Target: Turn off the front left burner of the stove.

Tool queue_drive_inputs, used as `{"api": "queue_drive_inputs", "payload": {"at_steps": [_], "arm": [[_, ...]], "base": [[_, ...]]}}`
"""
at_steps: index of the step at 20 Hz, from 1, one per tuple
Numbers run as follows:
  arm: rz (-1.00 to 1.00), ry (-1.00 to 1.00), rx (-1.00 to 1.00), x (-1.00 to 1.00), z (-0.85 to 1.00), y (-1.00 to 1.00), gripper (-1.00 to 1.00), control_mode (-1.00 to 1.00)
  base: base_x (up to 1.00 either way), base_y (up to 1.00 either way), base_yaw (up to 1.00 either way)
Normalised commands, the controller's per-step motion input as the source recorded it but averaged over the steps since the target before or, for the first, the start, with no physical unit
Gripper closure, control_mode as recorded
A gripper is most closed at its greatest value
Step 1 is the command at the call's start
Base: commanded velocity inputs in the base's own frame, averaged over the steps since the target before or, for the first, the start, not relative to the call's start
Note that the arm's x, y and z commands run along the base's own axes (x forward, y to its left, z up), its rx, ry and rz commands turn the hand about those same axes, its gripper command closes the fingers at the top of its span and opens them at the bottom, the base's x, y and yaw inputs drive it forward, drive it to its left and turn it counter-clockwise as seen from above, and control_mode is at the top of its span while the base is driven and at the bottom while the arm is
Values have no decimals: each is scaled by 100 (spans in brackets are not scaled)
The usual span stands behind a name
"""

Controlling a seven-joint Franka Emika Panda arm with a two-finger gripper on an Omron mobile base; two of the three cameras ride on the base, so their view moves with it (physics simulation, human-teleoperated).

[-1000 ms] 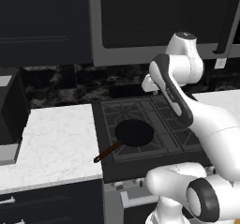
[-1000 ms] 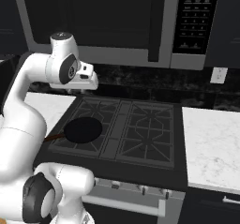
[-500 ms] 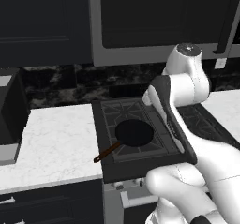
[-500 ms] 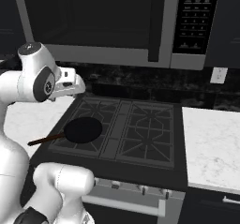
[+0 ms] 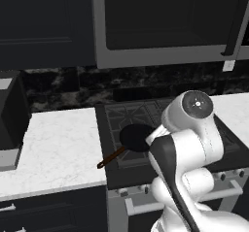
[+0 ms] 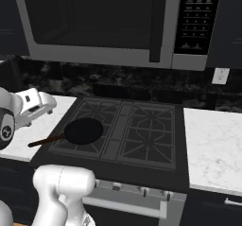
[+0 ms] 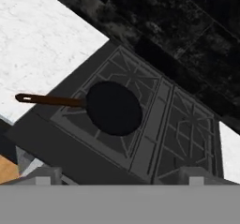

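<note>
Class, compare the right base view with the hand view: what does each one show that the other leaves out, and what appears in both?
Right base view alone: the microwave above the stove, a wall outlet, and the row of knobs on the front panel. Hand view alone: the edge of a dark appliance on the left counter. Both: the stove, the frying pan on the front left burner, and the white marble counter.

arm: folded, elbow high | hand: out left, aimed forward-down | gripper: fingertips apart, nothing between

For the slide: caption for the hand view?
Black frying pan on the stove's front left burner, brown handle pointing over the white counter.
</note>
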Motion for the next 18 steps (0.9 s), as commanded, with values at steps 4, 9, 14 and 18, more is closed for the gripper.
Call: {"api": "queue_drive_inputs", "payload": {"at_steps": [4,9,14,18], "arm": [[26,-7,-39,-91,-67,88,-100,-100],[19,-5,-37,-89,-94,97,-100,-100],[26,-1,-41,-71,-100,96,-100,-100],[24,-11,-24,-3,-71,31,-100,-100]], "base": [[0,0,0],[0,0,0],[0,0,0],[0,0,0]]}}
